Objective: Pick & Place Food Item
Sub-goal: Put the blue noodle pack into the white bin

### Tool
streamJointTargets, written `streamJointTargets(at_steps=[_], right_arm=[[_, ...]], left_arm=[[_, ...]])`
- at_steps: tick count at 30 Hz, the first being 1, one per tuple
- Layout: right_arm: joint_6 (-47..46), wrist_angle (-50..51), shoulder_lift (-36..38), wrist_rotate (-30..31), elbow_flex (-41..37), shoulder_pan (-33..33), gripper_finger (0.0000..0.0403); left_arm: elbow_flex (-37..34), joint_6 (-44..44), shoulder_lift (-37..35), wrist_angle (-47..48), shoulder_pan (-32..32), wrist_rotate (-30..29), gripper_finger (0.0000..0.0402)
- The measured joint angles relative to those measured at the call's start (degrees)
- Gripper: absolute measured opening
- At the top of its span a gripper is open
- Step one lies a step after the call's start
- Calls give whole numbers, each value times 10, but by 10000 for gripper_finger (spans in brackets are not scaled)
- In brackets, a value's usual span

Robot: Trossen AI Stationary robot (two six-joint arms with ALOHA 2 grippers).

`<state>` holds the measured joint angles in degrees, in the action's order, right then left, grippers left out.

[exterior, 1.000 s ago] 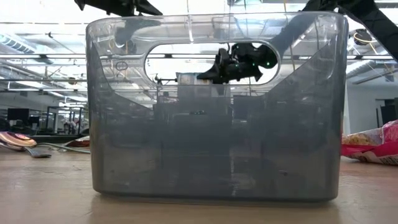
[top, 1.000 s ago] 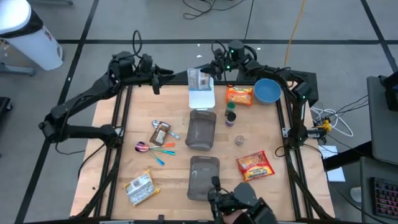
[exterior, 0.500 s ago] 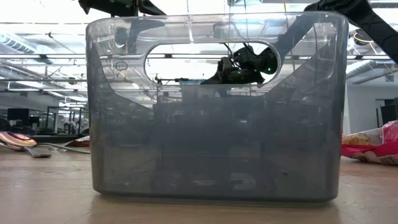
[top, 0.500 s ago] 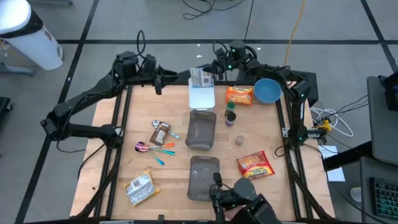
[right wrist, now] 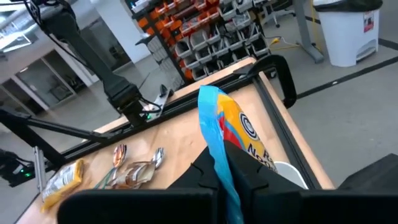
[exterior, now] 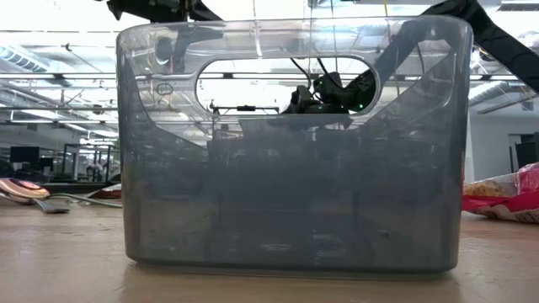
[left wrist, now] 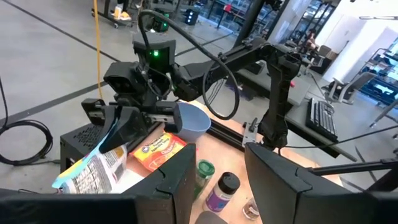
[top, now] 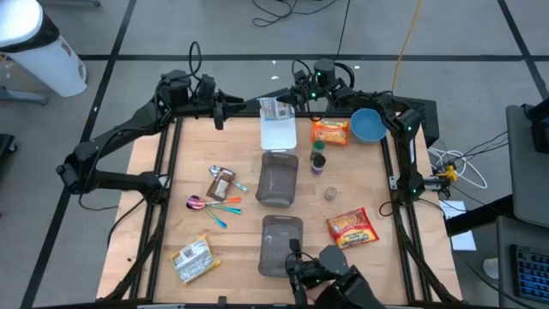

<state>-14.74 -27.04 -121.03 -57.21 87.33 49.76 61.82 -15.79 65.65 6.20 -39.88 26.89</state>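
A food packet (top: 274, 109), printed grey-white on one face and blue, orange and yellow on the other (right wrist: 239, 134), hangs over a white tray (top: 279, 137) at the table's far edge. My right gripper (top: 290, 101) is shut on it and shows in the left wrist view (left wrist: 124, 121). My left gripper (top: 225, 112) is open and empty, a little to the table's left of the packet, its fingers pointing at it (left wrist: 217, 180). In the low view a grey bin (exterior: 290, 143) hides most of this. My right gripper pinches the packet's blue sealed edge (right wrist: 219, 155) between its two fingers. The fingers come from the table's far right, slanting down. The packet hangs tilted below them (left wrist: 93, 165) over the white tray; whether its lower end touches the tray I cannot tell.
An orange snack bag (top: 329, 131), a blue bowl (top: 369, 125) and two small bottles (top: 318, 159) lie right of the tray. Two grey bins (top: 278, 178) (top: 281, 245) stand mid-table. A red bag (top: 352, 227), spoons (top: 214, 204), a brown bar (top: 221, 183) and a yellow packet (top: 192, 260) lie around.
My left gripper has barely moved. My right gripper has sunk a little with the packet, still shut on it.
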Motion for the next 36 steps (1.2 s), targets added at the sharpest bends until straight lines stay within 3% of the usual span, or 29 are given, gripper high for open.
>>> streamJointTargets(at_steps=[10, 21, 36], right_arm=[[24, -5, -1, 4, 0, 0, 0], [9, -27, -25, 4, -1, 2, 0], [63, -15, -33, 19, 0, 4, 0]], left_arm=[[0, 7, 0, 0, -1, -25, 145], [0, 7, 0, 0, -1, -26, 145], [1, 1, 0, 0, -1, -25, 145]])
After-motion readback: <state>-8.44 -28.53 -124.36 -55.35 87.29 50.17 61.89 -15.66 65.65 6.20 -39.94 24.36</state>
